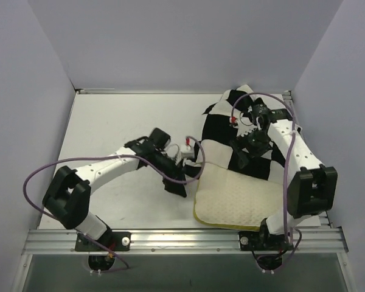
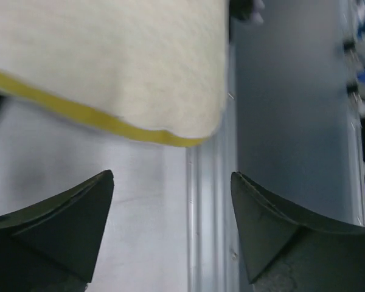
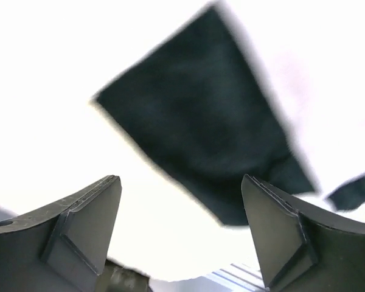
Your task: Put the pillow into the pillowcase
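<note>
From above, the pillowcase (image 1: 243, 131) lies on the right half of the table (image 1: 128, 115), its far end bunched toward the back wall. The pillow (image 1: 237, 204) sticks out of its near end, the cream surface and yellow edge bare toward the table's front rail. The left gripper (image 1: 177, 184) sits just beside the pillow's left edge, and the right gripper (image 1: 242, 157) hangs over the checkered fabric. In the left wrist view the left gripper (image 2: 172, 173) stands wide with nothing between its fingers. The pillow (image 2: 109, 55) and its yellow edge lie beyond the fingertips, its corner over the metal rail (image 2: 201, 213). In the right wrist view the right gripper (image 3: 180, 176) is also spread wide and holds nothing, with the blurred black-and-white pillowcase (image 3: 201, 140) beyond it.
</note>
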You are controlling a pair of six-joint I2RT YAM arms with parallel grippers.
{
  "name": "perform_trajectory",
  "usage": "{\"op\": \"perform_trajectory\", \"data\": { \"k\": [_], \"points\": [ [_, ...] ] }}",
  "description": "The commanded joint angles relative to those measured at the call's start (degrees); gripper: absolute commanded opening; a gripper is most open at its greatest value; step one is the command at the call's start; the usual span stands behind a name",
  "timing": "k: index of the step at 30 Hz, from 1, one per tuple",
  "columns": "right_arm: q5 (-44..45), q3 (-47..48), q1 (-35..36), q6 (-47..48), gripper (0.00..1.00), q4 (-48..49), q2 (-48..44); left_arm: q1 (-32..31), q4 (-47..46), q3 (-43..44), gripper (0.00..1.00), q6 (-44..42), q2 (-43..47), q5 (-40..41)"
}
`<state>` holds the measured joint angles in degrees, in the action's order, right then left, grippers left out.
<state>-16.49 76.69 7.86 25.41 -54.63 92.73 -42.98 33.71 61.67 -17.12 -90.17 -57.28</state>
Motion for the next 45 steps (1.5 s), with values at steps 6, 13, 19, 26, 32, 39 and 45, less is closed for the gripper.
{"op": "perform_trajectory", "data": {
  "k": [6,13,19,26,32,39,45],
  "points": [
    [-3.6,-12.0,17.0,-6.1,0.83,-7.6,-12.2,17.2,-23.2,2.1,0.97,20.3,-0.5,19.2],
    [5.0,-16.0,15.3,-9.1,0.80,-3.1,-8.7,13.9,-28.0,12.4,0.98,27.7,-20.0,17.4],
    [8.4,-15.5,12.0,-7.3,0.72,-2.2,-5.4,11.1,-24.2,20.2,0.43,28.1,-30.1,14.7],
    [7.1,-6.6,10.9,-5.2,0.45,7.1,12.1,11.9,-23.9,2.3,0.00,17.7,-17.3,-1.0],
    [1.0,19.0,13.3,-6.2,0.44,8.3,23.9,9.6,-13.3,-8.4,0.00,6.8,-2.7,0.6],
    [-4.7,25.6,15.9,-6.1,0.50,7.7,21.6,3.6,-16.8,-12.1,0.00,15.5,4.0,5.7],
    [-10.2,13.0,9.9,-10.2,0.75,2.7,8.3,18.3,-17.1,-6.0,0.00,19.3,1.1,13.3]
  ]
}}
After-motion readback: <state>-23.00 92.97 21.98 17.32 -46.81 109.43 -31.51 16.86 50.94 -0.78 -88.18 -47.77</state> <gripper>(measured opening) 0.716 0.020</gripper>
